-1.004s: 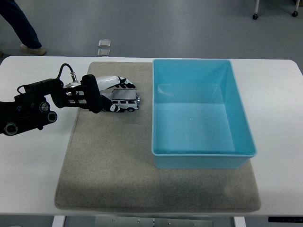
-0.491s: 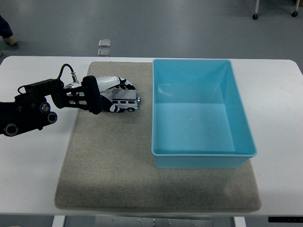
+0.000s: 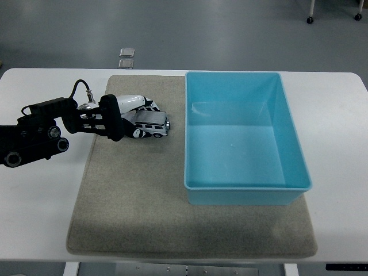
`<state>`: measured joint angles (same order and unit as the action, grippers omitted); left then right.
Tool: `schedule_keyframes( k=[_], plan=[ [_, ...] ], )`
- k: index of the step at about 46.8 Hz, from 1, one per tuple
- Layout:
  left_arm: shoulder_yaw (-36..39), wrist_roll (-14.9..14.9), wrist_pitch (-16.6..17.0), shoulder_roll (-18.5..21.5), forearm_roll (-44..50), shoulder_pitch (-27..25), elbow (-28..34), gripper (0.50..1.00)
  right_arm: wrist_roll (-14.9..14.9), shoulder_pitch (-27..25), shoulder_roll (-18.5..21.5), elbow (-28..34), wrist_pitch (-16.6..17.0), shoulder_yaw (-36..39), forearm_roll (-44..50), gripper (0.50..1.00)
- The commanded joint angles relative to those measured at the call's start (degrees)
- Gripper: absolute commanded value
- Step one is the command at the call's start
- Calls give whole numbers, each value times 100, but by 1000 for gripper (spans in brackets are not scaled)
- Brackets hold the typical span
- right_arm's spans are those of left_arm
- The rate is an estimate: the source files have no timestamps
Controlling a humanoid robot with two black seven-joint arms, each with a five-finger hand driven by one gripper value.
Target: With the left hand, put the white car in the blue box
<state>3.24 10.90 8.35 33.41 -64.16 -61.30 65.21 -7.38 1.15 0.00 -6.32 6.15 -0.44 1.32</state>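
Note:
A white toy car (image 3: 152, 124) lies on the grey mat (image 3: 138, 195), left of the blue box (image 3: 244, 138). My left hand (image 3: 137, 118) has its white-tipped fingers curled around the car's front and sides, and the car is tilted slightly, its rear pointing at the box. The black left arm (image 3: 40, 129) comes in from the left edge. The blue box stands open and holds nothing. The right arm is out of view.
The mat covers the table's middle, with the box on its right half. Bare white table (image 3: 40, 201) lies to the left and right of the mat. Two small square plates (image 3: 126, 57) are set in the floor behind the table.
The fingers have closed tighter over the car, and the car has tipped and shifted slightly. A person's leg at the top left has left the picture.

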Motion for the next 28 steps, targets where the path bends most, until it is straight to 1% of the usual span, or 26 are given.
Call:
schedule_keyframes(
  k=[1, 20, 28],
  plan=[
    [-7, 0, 0, -1, 0, -5, 9, 500, 0, -1, 0, -1, 0, 0, 0, 936],
    [-95, -35, 9, 52, 9, -84, 88, 500, 0, 8, 0, -1, 0, 0, 0, 936],
    [-236, -35, 0, 271, 9, -163, 88, 500, 0, -1, 0, -1, 0, 0, 0, 936]
  ],
)
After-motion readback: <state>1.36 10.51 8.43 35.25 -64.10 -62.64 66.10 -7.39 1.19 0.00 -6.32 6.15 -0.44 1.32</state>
